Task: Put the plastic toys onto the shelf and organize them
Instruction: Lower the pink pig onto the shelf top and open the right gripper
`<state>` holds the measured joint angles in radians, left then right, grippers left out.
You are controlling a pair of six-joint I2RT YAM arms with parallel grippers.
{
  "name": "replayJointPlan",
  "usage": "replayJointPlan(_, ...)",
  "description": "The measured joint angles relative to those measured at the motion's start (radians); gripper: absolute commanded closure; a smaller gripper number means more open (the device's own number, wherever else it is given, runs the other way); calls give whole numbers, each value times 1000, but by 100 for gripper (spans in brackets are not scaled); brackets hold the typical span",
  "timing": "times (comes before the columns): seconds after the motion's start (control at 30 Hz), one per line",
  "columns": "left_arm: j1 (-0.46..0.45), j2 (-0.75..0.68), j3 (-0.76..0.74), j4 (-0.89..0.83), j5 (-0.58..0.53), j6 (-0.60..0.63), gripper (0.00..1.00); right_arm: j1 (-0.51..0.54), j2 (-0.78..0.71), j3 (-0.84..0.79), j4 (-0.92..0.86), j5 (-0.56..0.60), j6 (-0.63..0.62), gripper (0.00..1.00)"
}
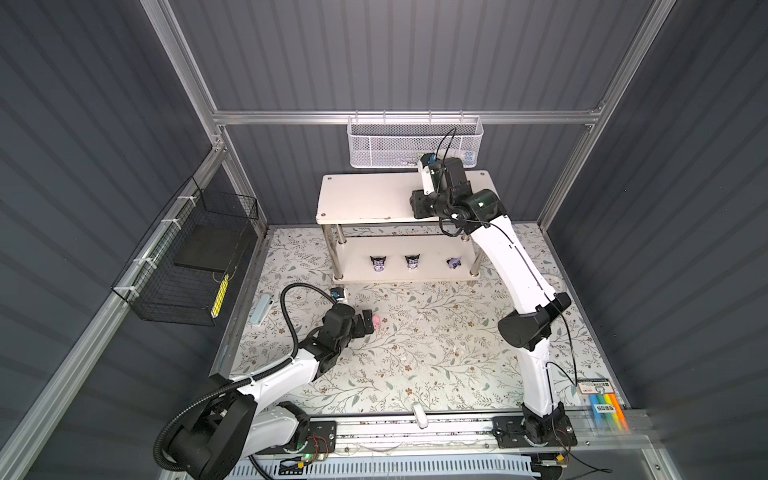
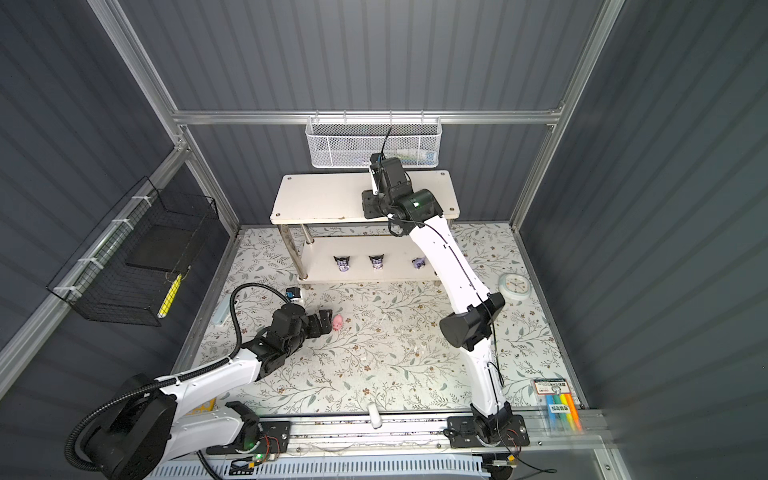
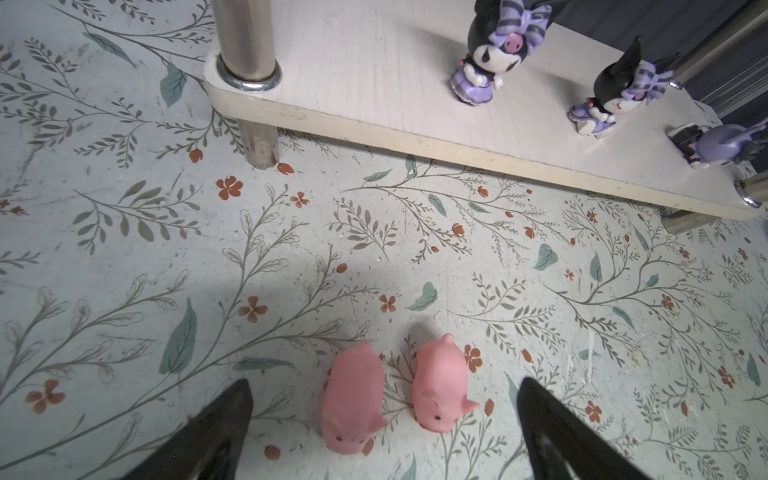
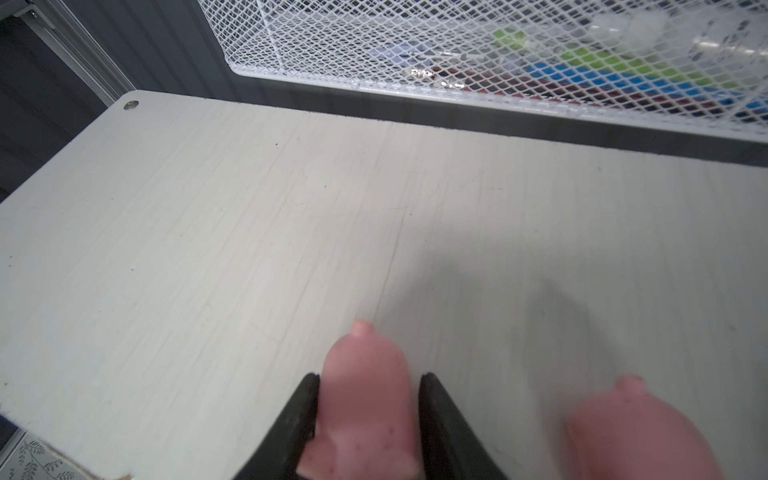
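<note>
Right claw (image 4: pixel 370 376): the jaws stand narrow, with one black finger (image 4: pixel 305 415) along each flank of a pink pig (image 4: pixel 365 407) down at the top board (image 4: pixel 249 228) of the shelf (image 1: pixel 365 199). Whether they press the pig or merely touch it cannot be told (it is blurred, so near the lens). A second pig (image 4: pixel 636 432) sits just beside it on the same board, apart from the fingers.

Left claw (image 3: pixel 384 382): the jaws are spread wide and hold nothing, low over the flowered table cover (image 1: pixel 415 353). A third pig (image 3: pixel 353 399) and a fourth pig (image 3: pixel 440 382) stand side by side between the fingers, touching neither.

Beyond them is the shelf's lower board (image 3: pixel 374 83) on chrome legs (image 3: pixel 245 37). It carries three black-and-purple figures in a row: the first figure (image 3: pixel 490 54) and the middle figure (image 3: pixel 615 91) upright, the last figure (image 3: pixel 723 143) lying on its side.

The table cover is pale, printed with grey-green twigs and small rust-red flowers. Dark grey ribbed walls (image 1: pixel 104 124) in an aluminium frame (image 1: pixel 374 117) close the space. A white mesh basket (image 1: pixel 415 143) hangs on the back rail behind the shelf, and a black wire basket (image 1: pixel 187 266) hangs on the left wall. A round clock (image 2: pixel 514 286) lies on the table to the right, and a pack of coloured pens (image 1: pixel 606 409) lies at the front right corner.
</note>
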<state>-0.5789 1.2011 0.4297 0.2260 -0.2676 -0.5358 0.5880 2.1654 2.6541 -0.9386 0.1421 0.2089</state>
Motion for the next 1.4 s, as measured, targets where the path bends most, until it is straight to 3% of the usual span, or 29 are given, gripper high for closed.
replayJointPlan(0.73,0,-1,0,0,5,0,1,-19,-36,0,11,-59,30,36)
replayJointPlan(1.4,5,-27,-1,-1,4,-1,1,-12,-117,-106,19,-116,72,32)
